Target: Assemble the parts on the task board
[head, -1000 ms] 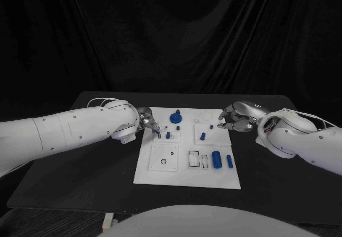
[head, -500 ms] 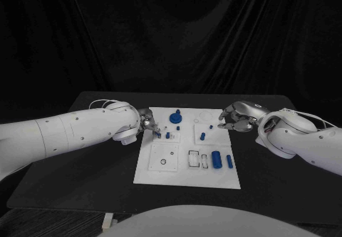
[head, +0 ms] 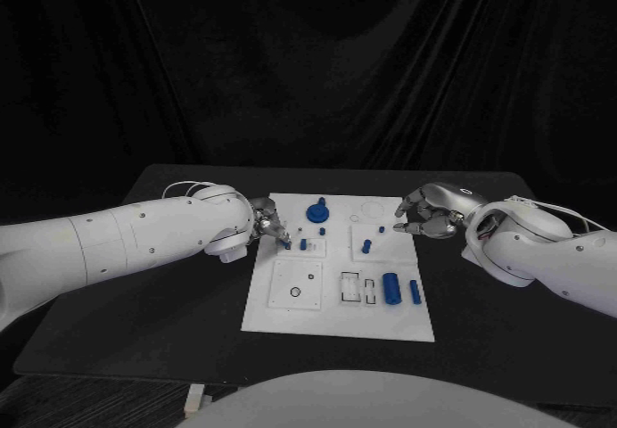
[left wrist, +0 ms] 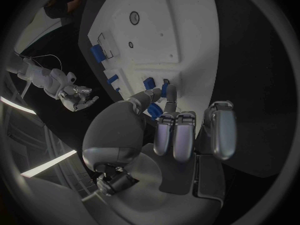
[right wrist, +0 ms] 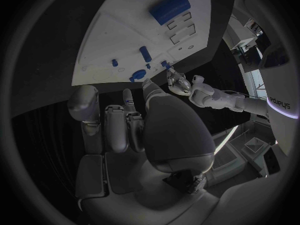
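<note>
The left hand (head: 267, 220) pinches a small blue peg (head: 283, 239) at the white board's (head: 337, 316) left edge. The right hand (head: 428, 214) hovers clenched, empty, by its right edge. A blue knob (head: 316, 212) and cylinders (head: 390, 288) sit between.

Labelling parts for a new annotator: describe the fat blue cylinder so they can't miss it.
Start at the white task board mid-table, then its near right corner. The fat blue cylinder lies there between a slot outline and a slimmer blue pin; it is the thickest lying piece.

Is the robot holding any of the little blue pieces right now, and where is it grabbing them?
The left hand pinches a small blue part by its top end. The right hand holds nothing.
</note>
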Robot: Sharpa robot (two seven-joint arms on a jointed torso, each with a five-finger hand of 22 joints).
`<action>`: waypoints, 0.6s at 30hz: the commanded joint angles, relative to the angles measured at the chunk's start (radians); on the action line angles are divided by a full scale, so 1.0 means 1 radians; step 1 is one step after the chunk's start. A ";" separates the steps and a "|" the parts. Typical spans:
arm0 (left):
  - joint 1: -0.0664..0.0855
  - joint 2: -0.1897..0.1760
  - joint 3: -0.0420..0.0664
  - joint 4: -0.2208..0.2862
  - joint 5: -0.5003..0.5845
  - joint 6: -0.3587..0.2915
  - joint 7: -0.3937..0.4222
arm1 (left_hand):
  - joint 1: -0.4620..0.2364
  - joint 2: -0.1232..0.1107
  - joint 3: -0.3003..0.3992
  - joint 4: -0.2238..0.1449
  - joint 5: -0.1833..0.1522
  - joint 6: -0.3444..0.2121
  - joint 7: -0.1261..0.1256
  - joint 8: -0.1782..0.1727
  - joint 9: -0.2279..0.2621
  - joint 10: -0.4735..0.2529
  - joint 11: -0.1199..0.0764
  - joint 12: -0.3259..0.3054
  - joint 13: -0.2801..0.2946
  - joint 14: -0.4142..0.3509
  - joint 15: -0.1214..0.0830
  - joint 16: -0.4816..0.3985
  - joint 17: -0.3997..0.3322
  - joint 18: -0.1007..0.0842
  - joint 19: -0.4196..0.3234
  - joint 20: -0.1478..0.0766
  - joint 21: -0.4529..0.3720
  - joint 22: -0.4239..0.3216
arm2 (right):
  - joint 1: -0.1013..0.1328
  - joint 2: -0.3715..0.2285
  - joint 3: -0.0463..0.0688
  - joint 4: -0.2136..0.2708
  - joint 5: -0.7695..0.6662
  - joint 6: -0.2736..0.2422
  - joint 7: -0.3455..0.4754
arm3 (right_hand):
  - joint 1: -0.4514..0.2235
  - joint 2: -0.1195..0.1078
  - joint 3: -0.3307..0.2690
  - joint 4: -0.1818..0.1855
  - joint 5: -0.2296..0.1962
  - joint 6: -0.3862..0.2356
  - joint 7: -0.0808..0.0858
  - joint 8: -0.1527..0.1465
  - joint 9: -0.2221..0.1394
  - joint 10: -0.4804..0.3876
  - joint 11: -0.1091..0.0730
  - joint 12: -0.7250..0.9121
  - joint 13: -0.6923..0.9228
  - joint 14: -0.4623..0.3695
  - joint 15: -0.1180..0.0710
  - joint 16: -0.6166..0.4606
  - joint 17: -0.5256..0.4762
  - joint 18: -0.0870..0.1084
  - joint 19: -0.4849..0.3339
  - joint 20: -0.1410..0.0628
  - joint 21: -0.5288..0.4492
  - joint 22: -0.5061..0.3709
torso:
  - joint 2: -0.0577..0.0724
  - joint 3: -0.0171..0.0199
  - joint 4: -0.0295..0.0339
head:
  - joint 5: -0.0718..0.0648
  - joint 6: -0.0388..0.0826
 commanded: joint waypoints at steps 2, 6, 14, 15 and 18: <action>-0.003 0.003 0.001 -0.002 0.001 0.011 0.024 | -0.002 0.010 0.006 0.000 0.005 0.053 -0.058 -0.006 -0.001 0.104 -0.004 0.000 0.263 0.107 -0.006 0.003 0.263 0.016 -0.005 -0.003 -0.006 0.191 | -0.003 0.000 0.000 0.000 -0.001 -0.010 -0.011 | 0.000 0.009 -0.002 -0.003 0.007 0.002 0.005 0.002 -0.001 0.060 0.007 -0.006 0.208 0.056 0.008 -0.005 0.065 0.019 -0.007 0.003 -0.003 0.109 | 0.000 -0.0002 0.0002 | 0.002 0.000; -0.005 0.005 0.001 -0.005 0.001 0.013 0.026 | -0.002 0.011 0.007 0.000 0.006 0.052 -0.058 -0.007 -0.001 0.104 -0.004 0.000 0.263 0.107 -0.006 0.003 0.263 0.016 -0.005 -0.003 -0.006 0.191 | -0.003 0.000 0.000 0.000 -0.001 -0.009 -0.011 | 0.000 0.009 -0.002 -0.003 0.008 0.003 0.005 0.002 -0.001 0.060 0.007 -0.006 0.207 0.056 0.008 -0.006 0.064 0.019 -0.007 0.003 -0.004 0.109 | 0.000 -0.0006 0.0007 | 0.003 0.000; -0.009 0.008 0.001 -0.011 0.001 0.016 0.029 | -0.002 0.011 0.007 0.000 0.006 0.052 -0.058 -0.007 -0.001 0.104 -0.004 0.000 0.263 0.107 -0.006 0.003 0.263 0.016 -0.005 -0.003 -0.006 0.191 | -0.004 0.000 0.000 0.000 -0.001 -0.008 -0.011 | 0.000 0.009 -0.002 -0.003 0.008 0.003 0.005 0.002 -0.001 0.060 0.007 -0.006 0.207 0.056 0.008 -0.006 0.064 0.019 -0.007 0.003 -0.004 0.109 | 0.000 -0.0008 -0.0004 | 0.004 0.000; -0.009 0.008 0.001 -0.011 0.001 0.017 0.029 | -0.002 0.011 0.007 0.000 0.006 0.052 -0.058 -0.007 -0.001 0.104 -0.004 0.000 0.263 0.107 -0.006 0.003 0.263 0.016 -0.005 -0.003 -0.006 0.191 | -0.004 0.000 0.000 0.000 -0.001 -0.008 -0.011 | 0.000 0.009 -0.002 -0.003 0.008 0.003 0.005 0.002 -0.001 0.060 0.007 -0.006 0.207 0.056 0.008 -0.006 0.064 0.019 -0.007 0.003 -0.004 0.109 | 0.001 -0.0009 -0.0003 | 0.004 0.000; -0.011 0.008 0.001 -0.009 0.001 0.020 0.029 | -0.001 0.012 0.008 -0.001 0.006 0.051 -0.057 -0.008 -0.002 0.104 -0.004 0.000 0.263 0.107 -0.006 0.003 0.263 0.016 -0.006 -0.003 -0.007 0.191 | -0.004 -0.001 0.000 0.000 -0.001 -0.006 -0.011 | 0.000 0.009 -0.002 -0.004 0.008 0.003 0.005 0.002 -0.001 0.060 0.007 -0.006 0.207 0.056 0.008 -0.005 0.065 0.019 -0.007 0.003 -0.005 0.109 | 0.000 -0.0004 0.0015 | 0.003 0.000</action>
